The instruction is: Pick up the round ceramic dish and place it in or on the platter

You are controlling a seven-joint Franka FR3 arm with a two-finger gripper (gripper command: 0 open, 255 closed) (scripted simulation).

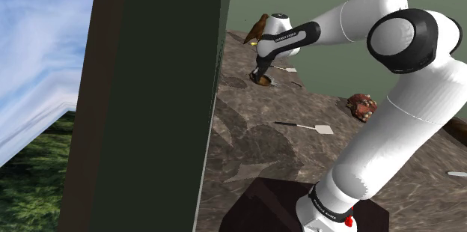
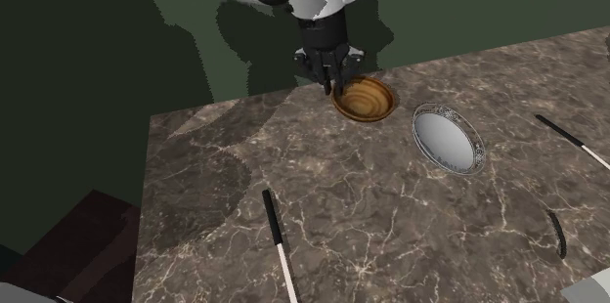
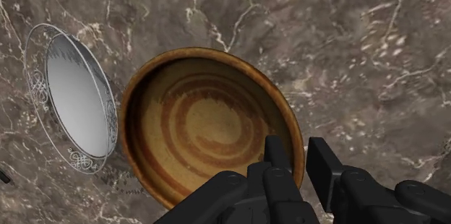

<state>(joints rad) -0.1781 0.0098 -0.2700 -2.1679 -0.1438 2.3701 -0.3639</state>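
A round brown dish (image 2: 366,99) with a swirled inside sits on the marble tabletop (image 2: 391,223), near its far edge in the second exterior view. My black gripper (image 2: 330,84) comes straight down on the dish's rim, on the side away from the platter. In the wrist view one finger (image 3: 278,156) is inside the dish (image 3: 202,121) and the other outside, and the gripper (image 3: 302,159) is open around the rim. The oval silver platter (image 2: 476,145) lies right beside the dish; its ornate rim (image 3: 36,85) nearly touches it. In the shoulder view the gripper (image 1: 260,72) stands over the dish (image 1: 262,81).
A black-handled spatula (image 2: 277,242) lies near the front, another utensil (image 2: 567,140) at the right, and a dark curved piece (image 2: 557,233) near it. The shoulder view has a spatula (image 1: 303,126), a reddish lump (image 1: 362,105), a brown bird figure (image 1: 256,28) and a wide dark pillar (image 1: 150,96).
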